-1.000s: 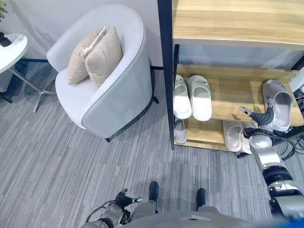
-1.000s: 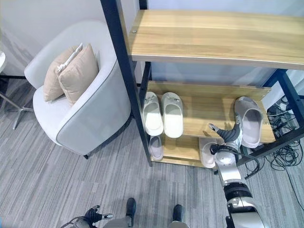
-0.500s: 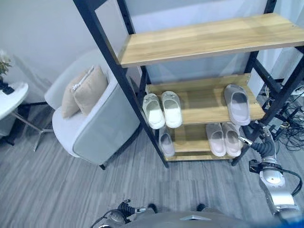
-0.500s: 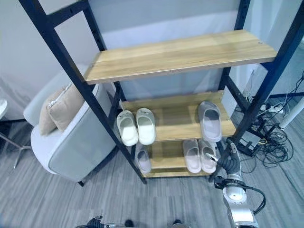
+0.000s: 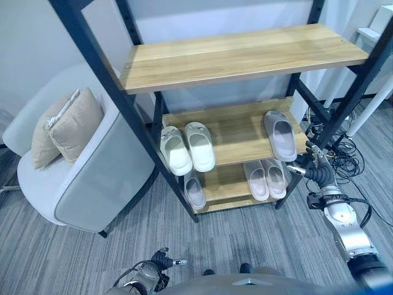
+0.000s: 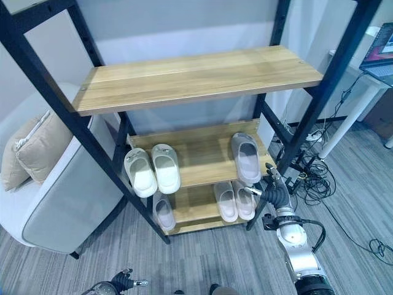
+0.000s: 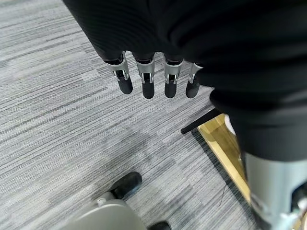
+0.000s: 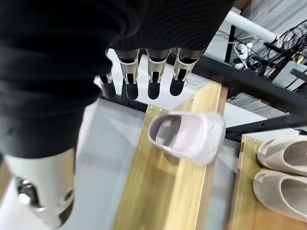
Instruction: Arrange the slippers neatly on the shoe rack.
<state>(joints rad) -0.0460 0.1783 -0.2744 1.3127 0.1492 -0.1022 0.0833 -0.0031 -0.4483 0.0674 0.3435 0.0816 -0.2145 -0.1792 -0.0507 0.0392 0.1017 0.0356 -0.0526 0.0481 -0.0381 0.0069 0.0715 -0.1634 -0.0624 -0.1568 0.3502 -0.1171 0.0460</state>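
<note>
Slippers in soft moulded foam, spread over two wooden shelves of a black metal-framed shoe rack with pale wood-grain boards. Furthest left, on striped grey carpet: a rounded light-grey upholstered armchair holding two plump beige cushions. Low at the left, over the carpet: left hand, silver fingers with dark tips straight and relaxed, holding nothing.

On the middle shelf's left end: a pair of white closed-toe slippers, smooth and rounded, lying side by side and touching, toes toward the shelf's back, heels reaching the front edge. Below them on the bottom shelf: a single pale lilac-grey slipper, close to the left upright. Further right on the same bottom shelf: a pair of pale pinkish slippers, side by side, soles down.

On the middle shelf's right end: a lone grey thick-soled slipper, sole down, lying straight along the shelf's depth, well apart from the white pair; matte, with a wide strap arching over the opening.

At the far right, just in front of the rack's right front post: right hand, fingers extended and loose, gripping nothing, apart from the grey slipper. Beyond the post: tangled black cables on the carpet and a white table leg.
</note>
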